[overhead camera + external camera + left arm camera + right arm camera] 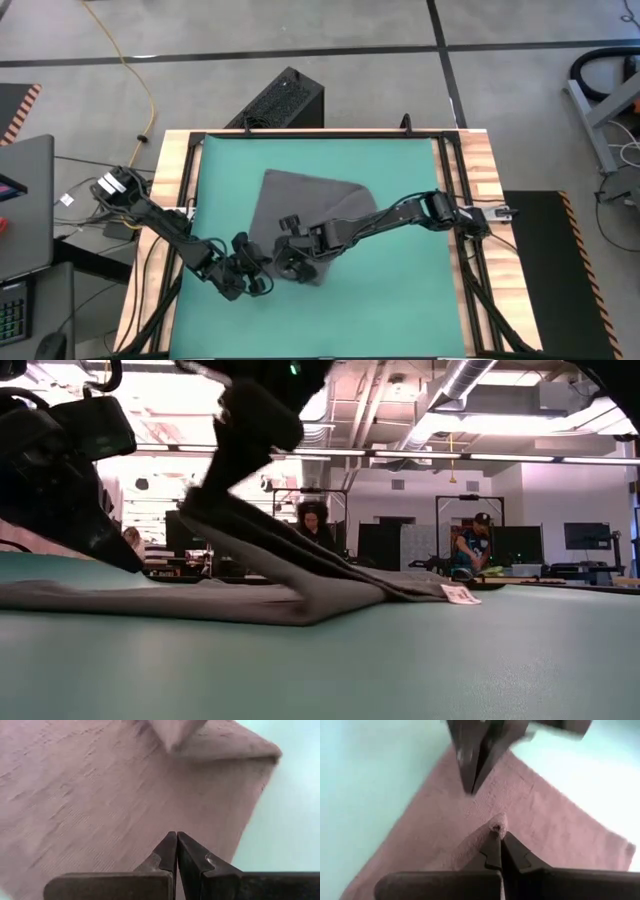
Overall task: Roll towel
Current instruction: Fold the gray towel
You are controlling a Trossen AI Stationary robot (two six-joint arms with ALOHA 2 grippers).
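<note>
The dark grey towel (pixel 300 205) lies on the green mat (pixel 400 300), with its small white tag (pixel 460 594) at one edge. My right gripper (pixel 288 262) is shut on a bit of it near its near end, above the mat. My left gripper (pixel 258 278) is shut right beside it, toward the table's left, with its tips just above the flat part of the towel (pixel 100 795). In the low view the cloth (pixel 300 565) slopes up from the mat like a tent to the right gripper (pixel 215 500). My left gripper holds its shut fingertips (pixel 176 840) just above the towel's flat surface (pixel 150 827), slanting down from the table's left; that part lies flat on the mat. My right gripper pinches a small bunched peak of the towel (pixel 497 824) between its two fingertips, slanting down from the table's right. The peak is lifted clear of the mat. The cloth (pixel 260 540) runs taut from it down to the part still on the mat.
A black frame (pixel 447 170) borders the mat on the wooden table (pixel 480 160). A black box (pixel 285 100) stands on the floor beyond the far edge. People (pixel 312 525) sit in the room behind. Bare mat lies to the towel's right and near side.
</note>
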